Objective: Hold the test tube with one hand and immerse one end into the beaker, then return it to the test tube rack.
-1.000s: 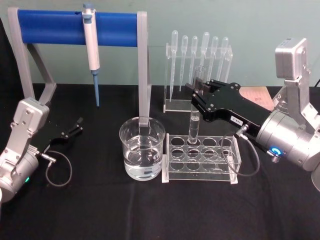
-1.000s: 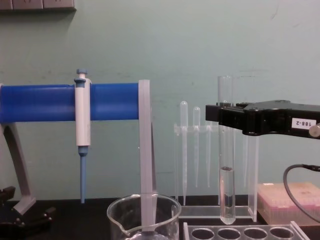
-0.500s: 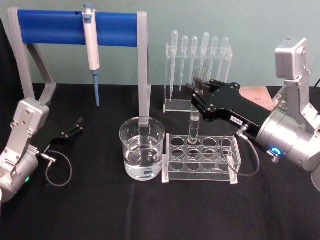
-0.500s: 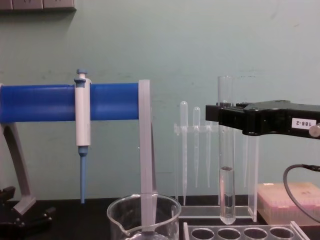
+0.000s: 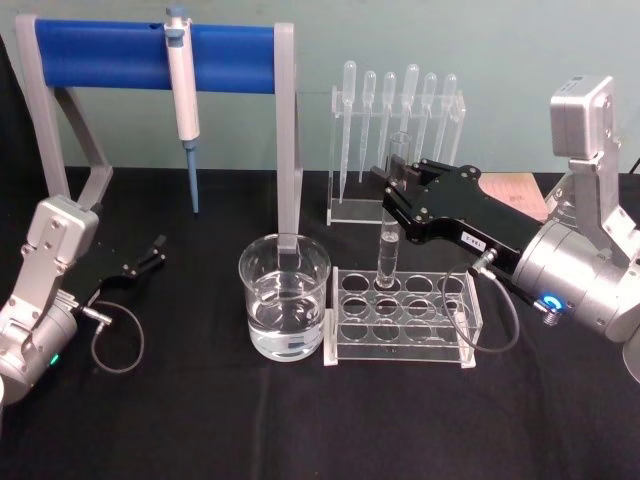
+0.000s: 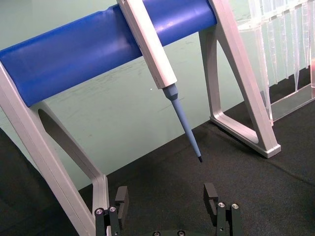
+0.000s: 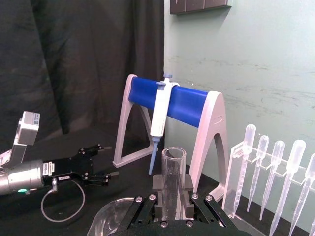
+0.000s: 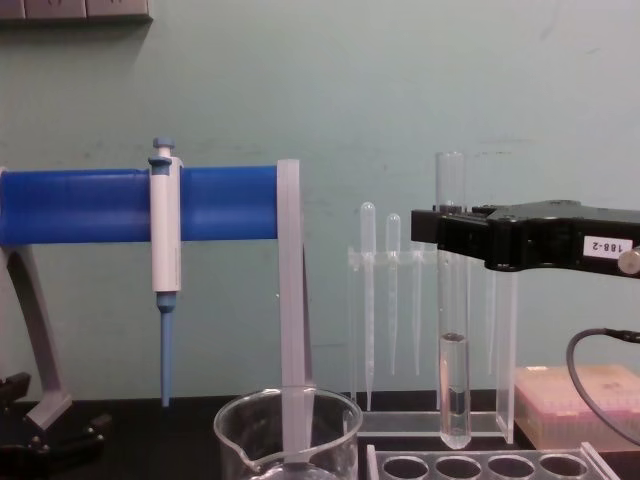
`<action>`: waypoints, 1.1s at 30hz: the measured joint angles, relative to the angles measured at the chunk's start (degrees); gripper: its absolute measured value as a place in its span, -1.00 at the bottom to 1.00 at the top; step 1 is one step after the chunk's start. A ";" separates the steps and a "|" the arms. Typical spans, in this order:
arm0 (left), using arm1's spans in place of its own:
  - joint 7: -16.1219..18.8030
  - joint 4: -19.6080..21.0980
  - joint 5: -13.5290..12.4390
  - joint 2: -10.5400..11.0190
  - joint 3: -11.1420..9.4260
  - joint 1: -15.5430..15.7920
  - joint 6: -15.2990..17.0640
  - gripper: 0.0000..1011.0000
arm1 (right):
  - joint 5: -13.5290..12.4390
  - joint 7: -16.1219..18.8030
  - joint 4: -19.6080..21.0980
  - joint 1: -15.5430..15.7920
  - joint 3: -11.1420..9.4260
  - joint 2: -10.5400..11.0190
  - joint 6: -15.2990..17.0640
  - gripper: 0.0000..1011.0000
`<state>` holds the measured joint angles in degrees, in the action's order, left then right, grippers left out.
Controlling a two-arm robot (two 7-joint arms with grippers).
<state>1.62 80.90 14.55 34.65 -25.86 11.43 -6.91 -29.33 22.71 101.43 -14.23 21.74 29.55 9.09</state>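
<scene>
Gripping test tube (image 8: 453, 330) upright, round end down, over rack (image 5: 400, 351): R hand (image 5: 397, 183); L gripper (image 5: 152, 252) parked, fingers apart.

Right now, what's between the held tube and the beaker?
Head view: only the rack, its left end, separates the test tube, in the right gripper, from the beaker. The left gripper idles far left.

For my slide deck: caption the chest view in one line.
Right gripper holds the test tube upright just over the rack, beside the beaker.
</scene>
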 joint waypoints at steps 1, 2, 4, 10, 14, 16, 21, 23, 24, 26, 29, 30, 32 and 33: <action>0.00 0.00 0.00 0.00 0.00 0.00 0.00 0.98 | 0.00 0.00 0.00 0.00 0.00 0.00 0.00 -0.55; 0.00 0.00 0.00 0.00 0.00 0.00 0.00 0.98 | 0.00 0.00 0.00 0.00 0.00 0.00 0.00 -0.55; 0.00 0.00 0.00 0.00 0.00 0.00 0.00 0.98 | 0.00 0.00 0.00 0.00 0.00 0.00 0.00 -0.56; 0.00 0.00 0.00 0.00 0.00 0.00 0.00 0.98 | 0.00 0.00 0.00 0.00 0.00 0.00 0.00 -0.56; 0.00 0.00 0.00 0.00 0.00 0.00 0.00 0.98 | 0.00 0.00 0.00 0.00 0.00 0.00 0.00 -0.56; 0.00 0.00 0.00 0.00 0.00 0.00 0.00 0.98 | 0.00 0.00 0.00 0.00 0.00 0.00 0.00 -0.56; 0.00 0.00 0.00 0.00 0.00 0.00 0.00 0.98 | 0.00 0.00 0.00 0.00 0.00 0.00 0.00 -0.55; 0.00 0.00 0.00 0.00 0.00 0.00 0.00 0.98 | 0.00 0.00 0.00 0.00 0.00 0.00 0.00 -0.56; 0.00 0.00 0.00 0.00 0.00 0.00 0.00 0.98 | 0.00 0.00 0.00 0.00 0.00 0.00 0.00 -0.56; 0.00 0.00 0.00 0.00 0.00 0.00 0.00 0.98 | 0.00 0.00 0.00 0.00 0.00 0.00 0.00 -0.56; 0.00 0.00 0.00 0.00 0.00 0.00 0.00 0.98 | 0.00 0.00 0.00 0.00 0.00 0.00 0.00 -0.56; 0.00 0.00 0.00 0.00 0.00 0.00 0.00 0.98 | 0.00 0.00 0.00 0.00 0.00 0.00 0.00 -0.55; 0.00 0.00 0.00 0.00 0.00 0.00 0.00 0.98 | 0.00 0.00 0.00 0.00 0.00 0.00 0.00 -0.56; 0.00 0.00 0.00 0.00 0.00 0.00 0.00 0.98 | 0.00 0.00 0.00 0.00 0.00 0.00 0.00 -0.56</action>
<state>1.62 80.90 14.55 34.65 -25.86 11.43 -6.91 -29.33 22.71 101.43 -14.22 21.74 29.55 9.09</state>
